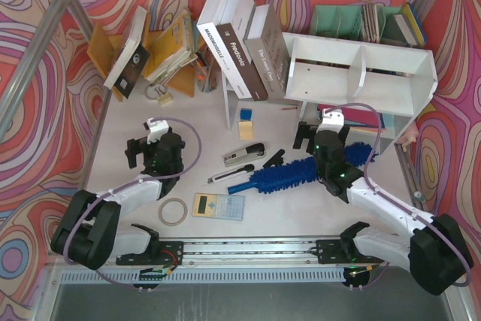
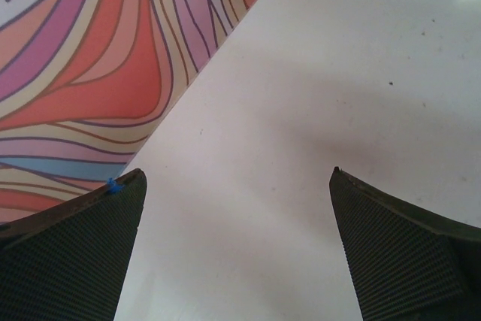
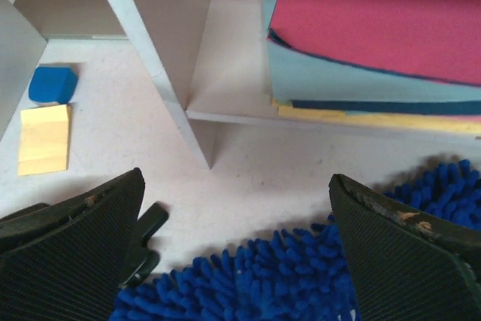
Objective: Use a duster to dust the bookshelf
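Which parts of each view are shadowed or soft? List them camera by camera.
Top external: even light, sharp throughout, only faint shadows on the table. Left wrist: a broad soft shadow crosses the white surface ahead of the open left gripper. Right wrist: the nearest duster fibres look slightly soft, and the bookshelf interior is shaded.

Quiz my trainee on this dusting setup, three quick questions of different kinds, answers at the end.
1. True or false: the right gripper is shut on the duster.
2. The duster lies: A on the table in front of the bookshelf; B inside a cubby; C hung on the wall.
3. Which arm is nearer the duster?
Key: 1 false; 2 A; 3 right.
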Controlling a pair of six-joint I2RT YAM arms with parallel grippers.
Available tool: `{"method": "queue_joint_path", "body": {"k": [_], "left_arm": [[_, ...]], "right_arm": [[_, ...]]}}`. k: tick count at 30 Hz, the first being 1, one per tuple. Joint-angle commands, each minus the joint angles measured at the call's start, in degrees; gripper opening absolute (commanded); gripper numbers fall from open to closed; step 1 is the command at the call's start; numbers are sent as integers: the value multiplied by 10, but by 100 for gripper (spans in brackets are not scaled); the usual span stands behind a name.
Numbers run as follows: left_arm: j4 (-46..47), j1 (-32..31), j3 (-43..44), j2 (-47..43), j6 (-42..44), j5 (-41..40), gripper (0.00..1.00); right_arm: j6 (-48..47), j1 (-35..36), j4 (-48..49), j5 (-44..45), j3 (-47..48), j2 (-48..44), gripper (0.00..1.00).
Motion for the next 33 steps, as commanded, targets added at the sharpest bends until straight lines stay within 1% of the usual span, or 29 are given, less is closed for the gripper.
{"method": "queue_joint_path", "body": {"k": [1,3,6,8,9,10,11,12,15,16,19,22,25,28,30,32,33], "left_arm": [[161,51,-45,1,27,87,98],[224,71,-66,27,35,115,98],[336,79,-96,71,74,175,98],[356,86,-97,93,74,194,98],[351,87,-93,94,68,194,98],[337,93,-95,89,55,216,98],[331,105,-99,87,40,256,98],[346,113,-102,96,31,276,98],[419,119,-111,139,35,263,98],[412,120,-109,137,30,269,98],[339,140,-92,117,10,314,98],[312,161,-85,112,-7,349,98],[330,166,-94,115,-9,359,98],[312,188,-91,118,-28,398,98],[364,196,-87,163,-20,404,98],[272,201,-71,130,-38,421,98],[307,202,-75,145,-31,419,98]], "right_arm": [[-75,-23,101,7,-16,18,99],[-81,-43,131,0,-27,31,99],[-97,-74,169,3,-42,55,99],[-107,-94,206,1,-59,72,99],[-108,-105,227,-5,-70,78,99],[-110,-116,244,-15,-78,84,99],[-110,-123,256,-20,-84,90,99],[-115,-129,268,-21,-89,98,99],[-137,-140,314,-29,-103,122,99],[-136,-144,317,-34,-103,126,99],[-135,-154,349,-57,-116,143,99],[-134,-160,374,-66,-124,168,99],[-137,-165,435,-74,-145,183,99],[-140,-174,470,-87,-152,207,99],[-139,-181,493,-103,-155,223,99],[-139,-184,508,-116,-156,239,99],[-142,-186,513,-120,-156,244,99]]}}
